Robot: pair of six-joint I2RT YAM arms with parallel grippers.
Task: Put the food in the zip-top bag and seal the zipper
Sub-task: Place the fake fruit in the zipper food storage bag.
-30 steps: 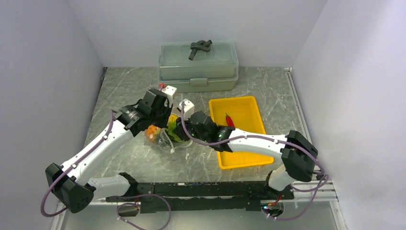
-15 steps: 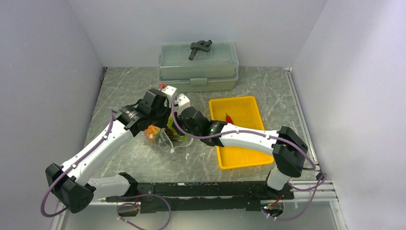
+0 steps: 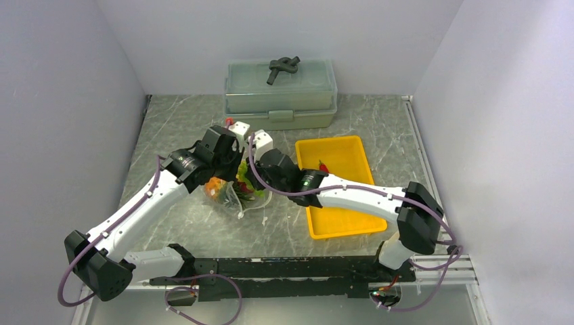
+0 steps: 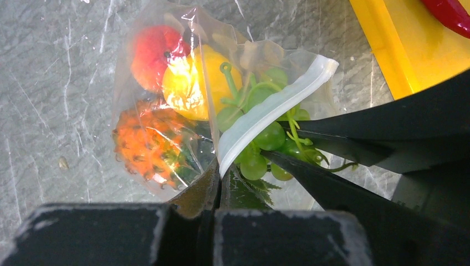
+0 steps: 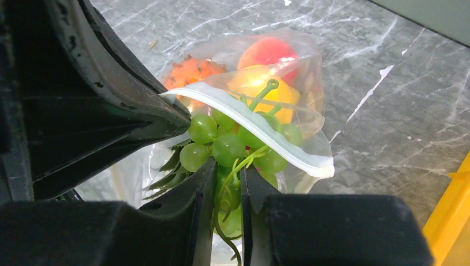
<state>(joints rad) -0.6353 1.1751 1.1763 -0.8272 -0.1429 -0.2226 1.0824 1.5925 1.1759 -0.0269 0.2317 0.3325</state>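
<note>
Pinching the zipper (image 4: pixel 271 108), left pincer (image 4: pixel 217 180) clenched; right pincer (image 5: pixel 228 177) grasps green grapes (image 5: pixel 227 148) (at bag (image 5: pixel 313 124) mouth).

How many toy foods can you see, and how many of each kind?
peach: 1
lemon: 1
pineapple: 1
grape bunch: 1
other red food: 1
chili: 1
Total: 6. Five are in or at the mouth of the bag, and the chili lies in the yellow tray.

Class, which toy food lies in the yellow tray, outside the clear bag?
The red chili: alone in the yellow tray; peach, lemon, pineapple, grapes and another red food are at the bag.
</note>
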